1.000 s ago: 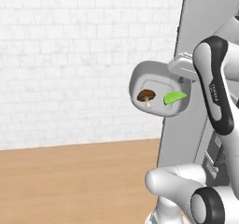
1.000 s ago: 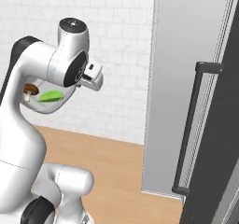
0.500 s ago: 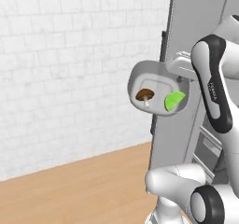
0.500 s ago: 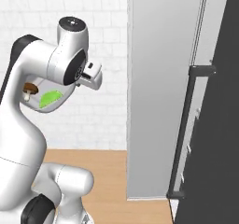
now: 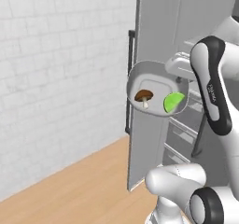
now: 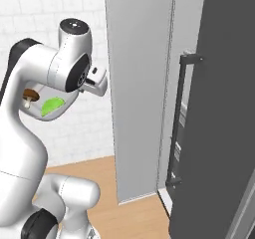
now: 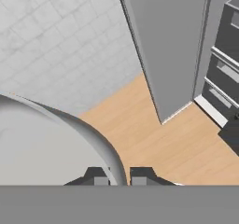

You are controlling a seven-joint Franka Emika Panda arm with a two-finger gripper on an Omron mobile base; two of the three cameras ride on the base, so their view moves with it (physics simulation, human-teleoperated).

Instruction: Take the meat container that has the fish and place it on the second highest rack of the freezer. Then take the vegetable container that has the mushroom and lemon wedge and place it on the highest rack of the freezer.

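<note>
Pinching the rim of the dish (image 5: 158, 88), the gripper (image 7: 118, 175) is seen with one fingertip on each side of the rim, and the dish is held up in the air beside the open freezer door (image 5: 151, 73). A mushroom (image 5: 143, 96) and a green lemon wedge (image 5: 173, 102) lie side by side in the dish. White shelves and grey drawers (image 7: 223, 73) are visible inside the freezer (image 6: 219, 108), beyond the door's edge.

No text or label can be read anywhere.
</note>
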